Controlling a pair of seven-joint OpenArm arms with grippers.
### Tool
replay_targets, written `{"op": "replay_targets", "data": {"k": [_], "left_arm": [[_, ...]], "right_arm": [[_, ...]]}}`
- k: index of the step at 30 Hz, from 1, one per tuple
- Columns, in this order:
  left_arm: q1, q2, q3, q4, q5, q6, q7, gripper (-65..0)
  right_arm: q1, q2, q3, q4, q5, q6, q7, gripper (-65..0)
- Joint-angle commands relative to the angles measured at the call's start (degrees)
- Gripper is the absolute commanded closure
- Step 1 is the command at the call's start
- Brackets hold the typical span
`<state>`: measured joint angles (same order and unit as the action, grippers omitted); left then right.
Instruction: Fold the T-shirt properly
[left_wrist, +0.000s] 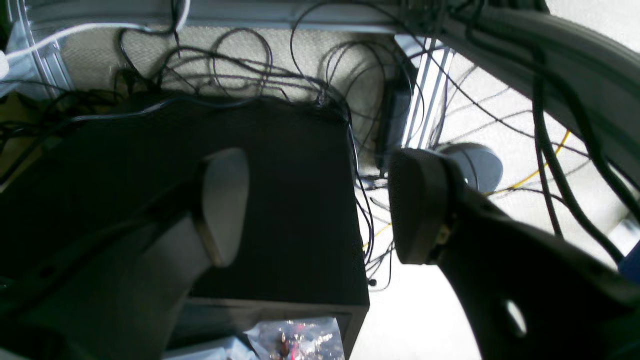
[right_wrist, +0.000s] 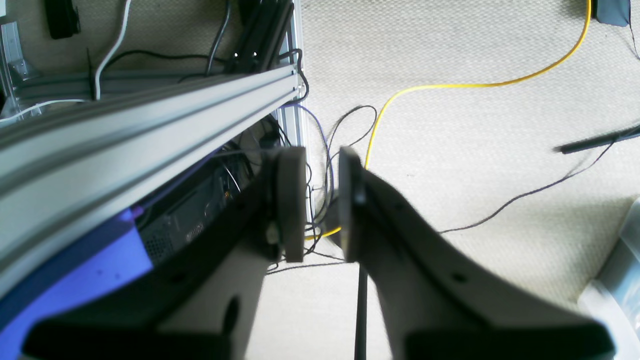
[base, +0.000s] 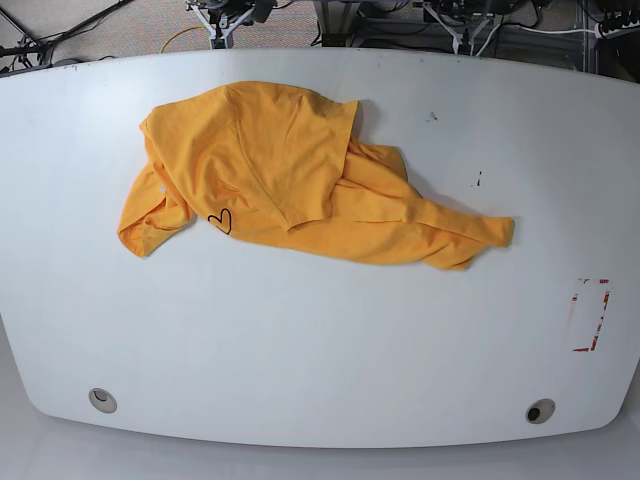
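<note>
- T-shirt (base: 290, 170): orange-yellow, crumpled on upper-left-centre of white table (base: 320, 350), nearer far edge than near one. Not flat at all; one panel flipped over the body, a long bunched part trailing to the right past table centre.
- Small black heart outline (base: 220, 221) visible on lower-left part of cloth; lettering not visible, prob. hidden in folds.
- Sleeve-like lump at far left, hanging lower than rest. Which end is collar and which is hem: can't tell from this heap.
- Judgement: folding not begun; needs spreading flat first, likely by pulling trailing right end and left lump apart.
- Neither arm over table in base view; shirt untouched, nothing near it.
- Left gripper (left_wrist: 320, 205): jaws wide apart, nothing between. Pointing down off the table at a black box (left_wrist: 280, 200) w/ tangled cables (left_wrist: 240, 75) behind it, on pale carpet.
- Right gripper (right_wrist: 322, 205): jaws narrow, a slim gap left, holding nothing; only floor cables seen through the gap. Facing carpet, w/ grey metal rail (right_wrist: 150, 130) to one side and yellow cable (right_wrist: 450, 86) beyond.
- Looks like a parked pose, both arms clear of work area, prob. so shirt lies in full sight before first reach.
- Small red-and-white mark (base: 590, 315) near right table edge, well apart from shirt; two round holes along near edge.
</note>
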<state>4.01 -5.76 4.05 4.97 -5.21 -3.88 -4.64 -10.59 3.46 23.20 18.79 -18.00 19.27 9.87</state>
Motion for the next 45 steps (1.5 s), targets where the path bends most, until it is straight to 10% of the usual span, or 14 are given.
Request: {"op": "replay_targets", "data": {"k": [1, 11, 38, 45], "left_arm": [[1.6, -0.4, -0.1, 0.1, -0.2, 0.0, -2.5, -40.8], [6.9, -0.6, -0.1, 3.3, -0.2, 0.1, -7.3, -40.4], [47.8, -6.1, -7.1, 63.5, -0.2, 0.0, -7.0, -40.7], [54.8, -6.2, -11.5, 74.4, -0.2, -0.1, -7.0, -40.7]], "right_arm": [[-0.8, 0.2, 0.1, 0.3, 0.0, 0.1, 0.5, -10.1], [-8.8, -1.6, 0.1, 13.4, 0.0, -0.1, 1.2, -10.1], [-39.6, -12.0, 0.1, 54.4, 0.5, 0.4, 1.3, -10.1], [-45.5, -11.9, 0.1, 64.2, 11.0, 5.7, -0.8, -10.1]]}}
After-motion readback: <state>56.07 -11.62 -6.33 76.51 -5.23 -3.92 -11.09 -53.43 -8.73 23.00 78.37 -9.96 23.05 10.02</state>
